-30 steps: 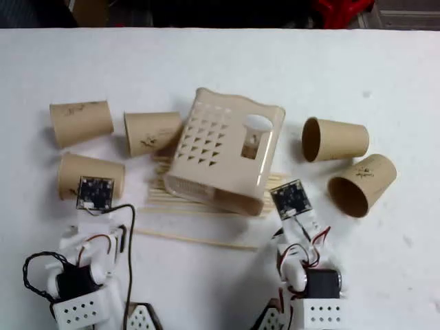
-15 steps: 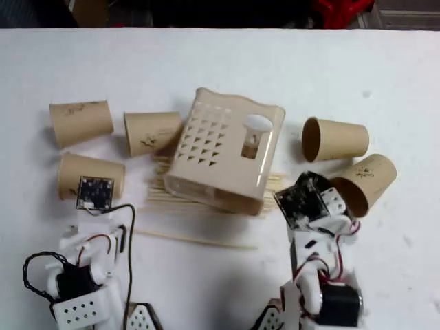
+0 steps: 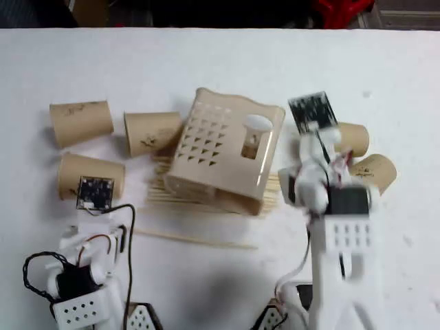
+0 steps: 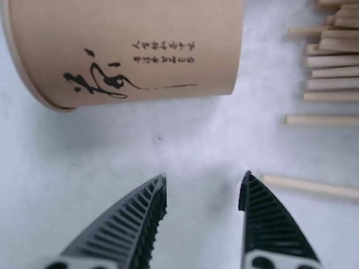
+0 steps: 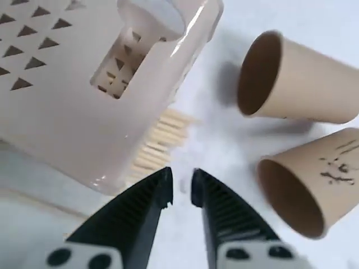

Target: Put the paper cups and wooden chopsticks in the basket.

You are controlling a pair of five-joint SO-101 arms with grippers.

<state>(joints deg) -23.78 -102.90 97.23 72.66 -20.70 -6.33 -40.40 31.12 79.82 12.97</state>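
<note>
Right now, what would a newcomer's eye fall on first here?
The pale basket lies tipped at the middle of the table, over a pile of wooden chopsticks. The right arm is extended beside it, its pincer slightly open between the basket and two paper cups on their sides.

The paper cup [image 4: 129, 50] bears dark brush script, illegible.

White table [image 3: 206, 62], matte surface. One small dark speck [image 3: 366, 94] on it toward the far right. Past the far edge the background is dark. A red object [image 3: 342, 9] sits right of centre, with a grey ribbed item [image 3: 407, 14] near it at the corner. A brown box [image 3: 89, 9] sits at far left, cut off by the frame.
</note>
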